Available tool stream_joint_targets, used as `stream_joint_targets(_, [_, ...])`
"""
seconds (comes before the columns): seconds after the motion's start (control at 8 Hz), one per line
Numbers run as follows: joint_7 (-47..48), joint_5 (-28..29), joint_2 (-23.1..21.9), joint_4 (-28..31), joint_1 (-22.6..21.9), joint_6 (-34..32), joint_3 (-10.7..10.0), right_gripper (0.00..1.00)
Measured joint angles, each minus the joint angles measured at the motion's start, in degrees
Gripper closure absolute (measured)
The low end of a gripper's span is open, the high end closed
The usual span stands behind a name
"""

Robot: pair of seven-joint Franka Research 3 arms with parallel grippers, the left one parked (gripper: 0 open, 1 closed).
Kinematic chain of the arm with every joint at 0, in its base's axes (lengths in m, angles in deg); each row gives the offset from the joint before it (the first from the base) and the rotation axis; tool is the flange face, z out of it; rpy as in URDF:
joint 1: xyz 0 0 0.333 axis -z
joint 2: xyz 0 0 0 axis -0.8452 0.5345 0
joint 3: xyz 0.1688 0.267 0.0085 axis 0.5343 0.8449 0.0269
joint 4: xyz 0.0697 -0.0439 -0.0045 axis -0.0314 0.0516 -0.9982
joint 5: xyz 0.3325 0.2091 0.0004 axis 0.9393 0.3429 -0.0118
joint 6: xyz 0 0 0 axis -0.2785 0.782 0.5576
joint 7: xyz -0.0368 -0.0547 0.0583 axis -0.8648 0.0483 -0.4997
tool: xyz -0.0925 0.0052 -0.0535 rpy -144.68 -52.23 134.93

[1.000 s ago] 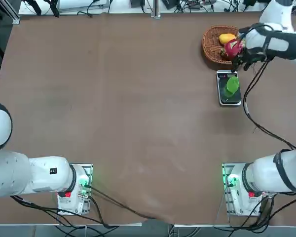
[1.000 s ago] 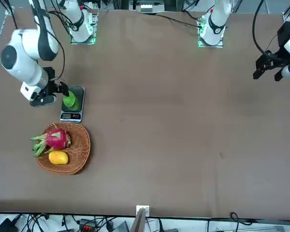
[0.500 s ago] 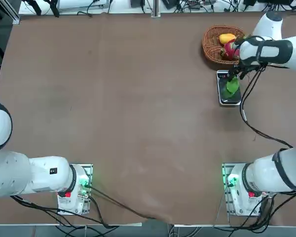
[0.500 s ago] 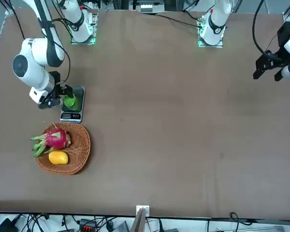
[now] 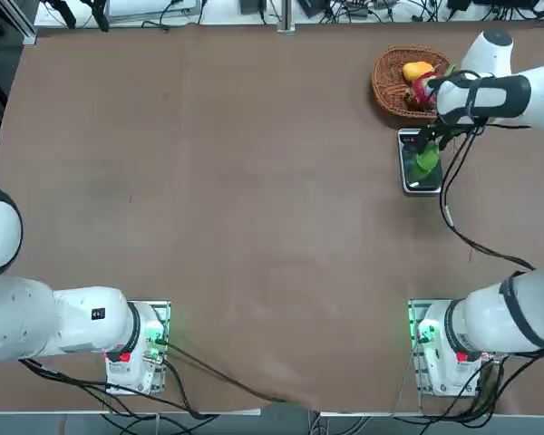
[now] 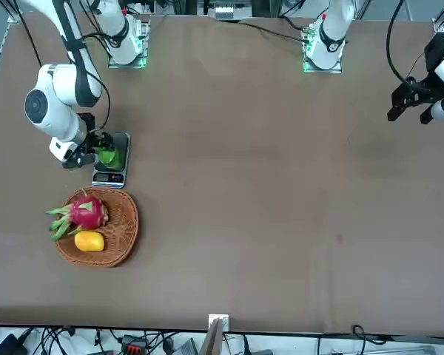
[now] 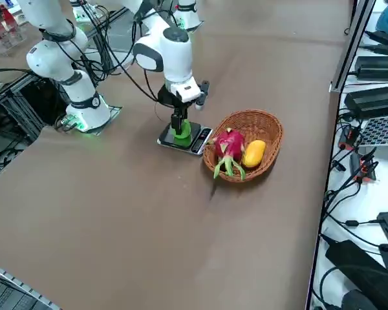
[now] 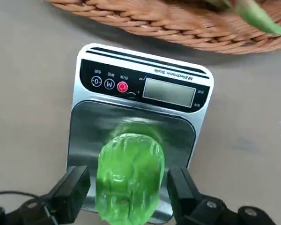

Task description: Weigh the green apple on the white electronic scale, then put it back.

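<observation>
right claw [image 8: 126, 187] straddles green apple [image 8: 129, 180] on white electronic scale [image 8: 145, 93], fingers wide; only wrist view shows gaps.

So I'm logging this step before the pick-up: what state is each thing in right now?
green apple: resting on the scale's platform, between the gripper's fingers, not lifted.
white electronic scale: flat on the table beside the basket, display blank as far as can be seen.
right gripper: open, fingers either side of the apple.
wicker basket: upright, holding the pink dragon fruit and yellow-orange fruit.
</observation>
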State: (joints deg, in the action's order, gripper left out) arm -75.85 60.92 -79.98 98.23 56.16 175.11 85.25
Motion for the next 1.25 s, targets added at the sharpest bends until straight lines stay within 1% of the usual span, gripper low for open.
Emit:
stream_joint_targets(0.25, [-0.1, 0.0, 1.3, 0.0, 0.0, 0.4, 0.0, 0.03])
stream_joint_targets(0.5, [-0.2, 0.0, 1.6, 0.0, 0.0, 0.6, 0.0, 0.17])
stream_joint_targets(0.62, [-0.2, 0.0, 1.2, -0.1, 0.0, 0.5, 0.1, 0.29])
stream_joint_targets(0.75, [-0.2, 0.0, 1.0, -0.2, 0.0, 0.5, 0.2, 0.29])
stream_joint_targets(0.88, [-0.2, 0.0, 0.6, -0.9, 0.0, -0.1, 0.3, 0.32])
stream_joint_targets(1.0, [-0.2, 0.1, 0.1, -2.8, 0.0, -2.6, 0.3, 0.33])
stream_joint_targets(1.25, [-0.2, 2.0, -0.8, -9.6, -0.1, -9.4, 0.4, 0.33])
